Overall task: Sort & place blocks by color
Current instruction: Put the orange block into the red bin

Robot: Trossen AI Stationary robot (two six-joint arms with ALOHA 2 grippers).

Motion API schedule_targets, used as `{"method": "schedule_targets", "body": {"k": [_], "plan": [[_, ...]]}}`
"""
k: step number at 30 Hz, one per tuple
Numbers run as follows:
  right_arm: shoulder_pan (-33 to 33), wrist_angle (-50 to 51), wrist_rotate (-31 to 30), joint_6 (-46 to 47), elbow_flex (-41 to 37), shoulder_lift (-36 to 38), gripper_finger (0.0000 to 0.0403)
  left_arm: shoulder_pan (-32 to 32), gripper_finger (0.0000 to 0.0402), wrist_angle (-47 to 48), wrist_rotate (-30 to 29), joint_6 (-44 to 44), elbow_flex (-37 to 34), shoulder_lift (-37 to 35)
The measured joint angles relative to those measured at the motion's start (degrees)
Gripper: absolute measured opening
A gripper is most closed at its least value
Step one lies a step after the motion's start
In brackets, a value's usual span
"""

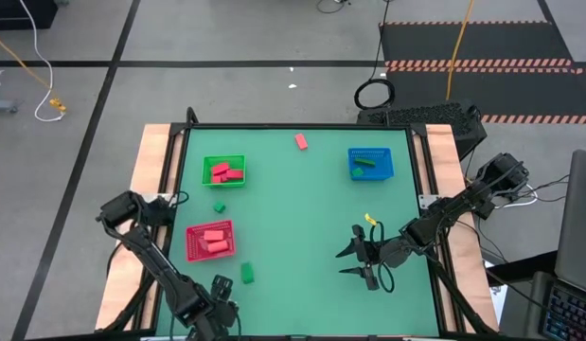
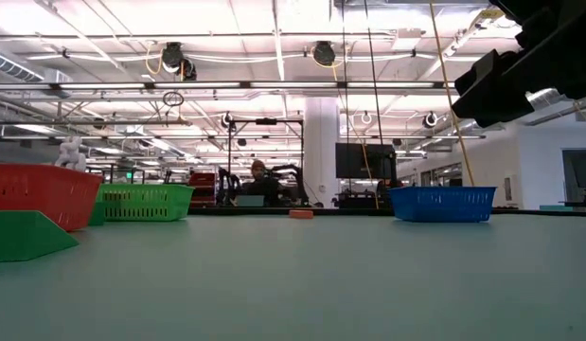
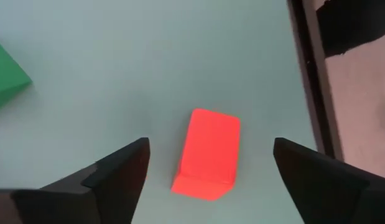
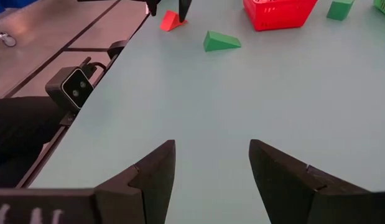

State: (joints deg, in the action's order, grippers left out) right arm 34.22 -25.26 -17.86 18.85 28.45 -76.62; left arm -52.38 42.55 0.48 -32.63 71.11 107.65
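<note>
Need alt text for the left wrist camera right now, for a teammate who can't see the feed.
A red block lies on the green table, between the left gripper's two open dark fingers, neither touching it. A corner of a green block shows at one edge, and the table's dark border runs along the other side.

A red block (image 3: 206, 154) lies on the table (image 3: 117, 74) between the left gripper's (image 3: 208, 177) spread fingers.

place: robotics lab | evidence: taped floor (image 1: 94, 104), ceiling lights (image 2: 302, 14), monitor (image 2: 359, 159)
</note>
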Motion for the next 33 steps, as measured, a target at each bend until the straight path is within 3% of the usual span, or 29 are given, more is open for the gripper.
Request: {"method": "schedule_targets", "body": {"k": [5, 9, 15, 22, 33], "plan": [[0.0, 0.2, -0.01, 0.0, 0.0, 0.0, 0.0199, -0.15, 0.0353, 1.21, 0.35, 1.21, 0.0, 1.3], [0.0, 0.22, -0.01, 0.0, 0.0, 0.0, 0.0199, -0.22, 0.0329, 1.38, -0.36, 2.69, 0.0, 2.27], [0.0, 0.24, -0.1, -0.02, 0.0, 0.0, 0.0199, -0.22, 0.0254, 1.42, -0.74, 4.16, 0.0, 2.34], [0.0, 0.24, -0.12, -0.02, 0.0, 0.0, 0.0199, -0.22, 0.0132, 2.38, -0.61, 4.45, 0.0, 2.32], [-0.02, 0.24, -0.28, -0.04, 0.0, 0.0, 0.0199, 2.36, 0.0131, 8.56, 0.29, 2.39, 0.0, -1.24]]}}
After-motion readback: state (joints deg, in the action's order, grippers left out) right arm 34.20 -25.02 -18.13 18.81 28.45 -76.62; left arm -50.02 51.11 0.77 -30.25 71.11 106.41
